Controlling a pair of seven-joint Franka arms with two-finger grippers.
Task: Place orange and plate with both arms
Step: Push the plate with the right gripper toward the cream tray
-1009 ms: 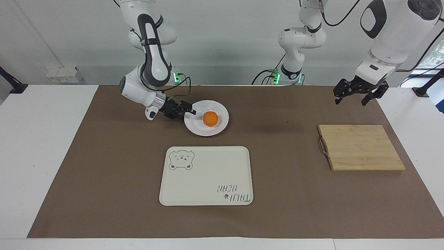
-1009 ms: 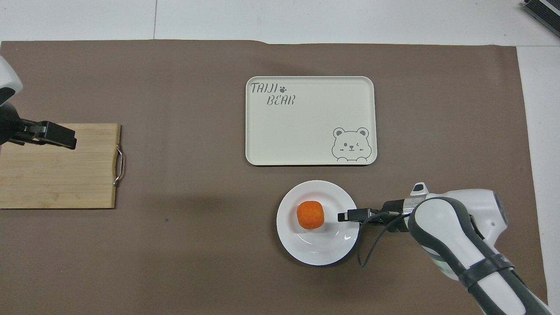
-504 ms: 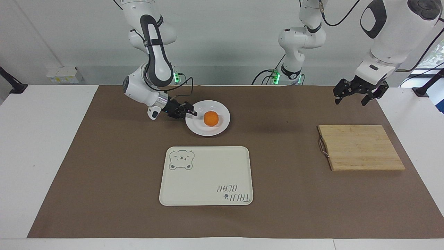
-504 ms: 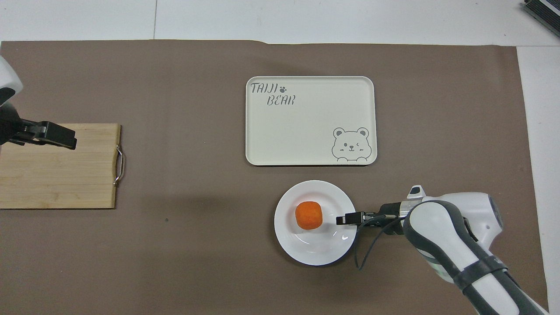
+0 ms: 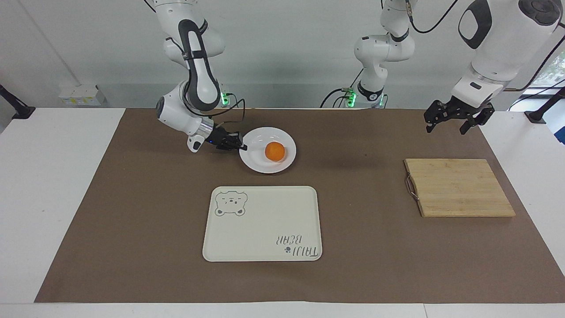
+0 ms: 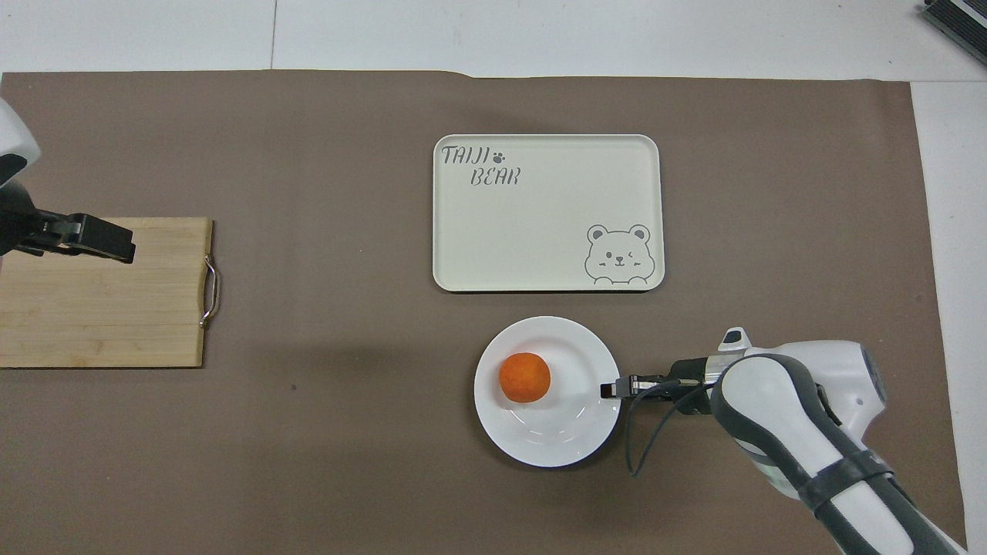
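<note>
Nearest the robots, the right gripper [image 5: 242, 145] pinches the plate [image 5: 254, 162] at its rim, the orange [image 5: 275, 151] sitting loose in the dish — so I judge it needs a level, slow carry. Farther out lies the tray [image 5: 262, 223]; the left gripper [image 5: 446, 121] waits spread above the table near the cutting board [image 5: 459, 187].

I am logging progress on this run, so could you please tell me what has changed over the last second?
The plate, with the orange on it, has slid toward the left arm's end of the table, the right claw at its rim. The left claw, tray and cutting board have not moved.
</note>
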